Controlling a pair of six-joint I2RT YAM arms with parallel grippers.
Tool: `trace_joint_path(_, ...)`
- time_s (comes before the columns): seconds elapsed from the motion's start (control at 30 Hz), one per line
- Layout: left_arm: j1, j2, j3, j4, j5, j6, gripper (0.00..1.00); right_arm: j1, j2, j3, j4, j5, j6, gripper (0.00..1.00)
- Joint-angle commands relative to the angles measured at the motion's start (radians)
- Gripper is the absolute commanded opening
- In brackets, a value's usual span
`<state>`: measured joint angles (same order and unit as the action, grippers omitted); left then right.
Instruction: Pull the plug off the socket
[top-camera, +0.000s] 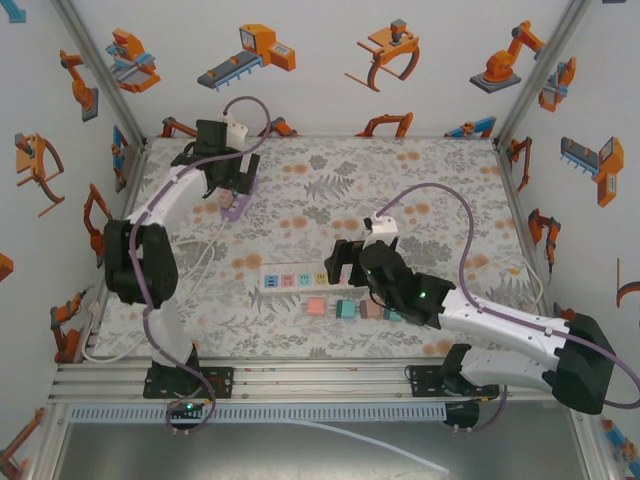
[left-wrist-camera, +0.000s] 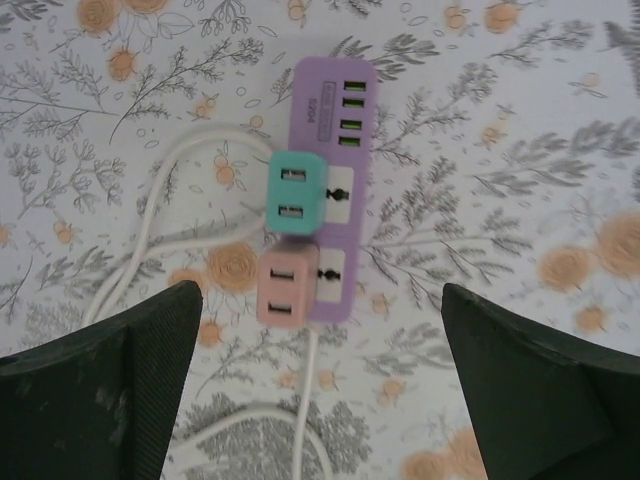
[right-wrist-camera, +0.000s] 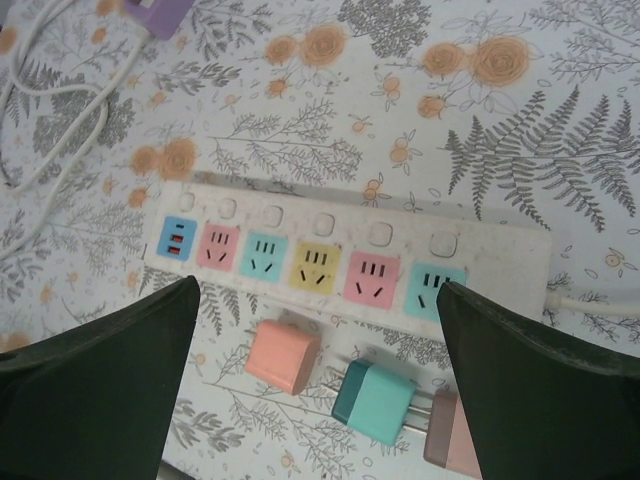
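Seemingly ample room beside purple socket (left-wrist-camera: 346, 226)

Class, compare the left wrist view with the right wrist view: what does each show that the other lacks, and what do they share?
Left wrist's own: a teal plug and a pink plug seated in the purple strip. Right wrist's own: a white strip with a row of coloured sockets, and three loose plugs lying before it. Shared: the floral cloth, a white cable, and the purple strip, just a corner of it in the right wrist view.

Floral table (top-camera: 430, 190): purple socket strip (left-wrist-camera: 322, 100), white strip (right-wrist-camera: 480, 252) (loose plugs (right-wrist-camera: 284, 357) beside)
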<state>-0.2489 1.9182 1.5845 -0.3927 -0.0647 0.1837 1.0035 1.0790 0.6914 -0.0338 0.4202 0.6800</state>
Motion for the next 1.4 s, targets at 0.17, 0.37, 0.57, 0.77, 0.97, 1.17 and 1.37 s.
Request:
trace_joint_path(0.17, 0.013, 0.230, 0.144, -0.015, 0.013, 0.068, 0.99, -0.005, -0.046, 0.000, -0.050, -0.052, 0.018, 0.92)
trace_joint_path(0.37, 0.014, 0.316, 0.197, -0.078, 0.058, 0.101, 0.81, -0.005, -0.051, 0.028, -0.100, -0.021, 0.016, 0.89)
trace_joint_path(0.57, 0.022, 0.321, 0.206, -0.139, 0.186, 0.136, 0.55, -0.004, -0.078, 0.013, -0.109, -0.008, 0.052, 0.85)
trace_joint_path(0.77, 0.004, 0.269, 0.180, -0.162, 0.336, 0.179, 0.35, -0.006, -0.114, 0.005, -0.131, 0.013, 0.059, 0.84)
trace_joint_path(0.97, -0.105, 0.169, 0.120, -0.155, 0.391, 0.250, 0.35, -0.005, -0.170, -0.030, -0.151, 0.049, 0.085, 0.83)
trace_joint_path(1.17, -0.249, 0.069, 0.014, -0.110, 0.423, 0.363, 0.37, -0.005, -0.274, -0.088, -0.191, 0.101, 0.126, 0.82)
trace_joint_path(1.37, -0.400, 0.050, -0.052, -0.071, 0.379, 0.527, 0.37, -0.005, -0.391, -0.126, -0.264, 0.150, 0.137, 0.81)
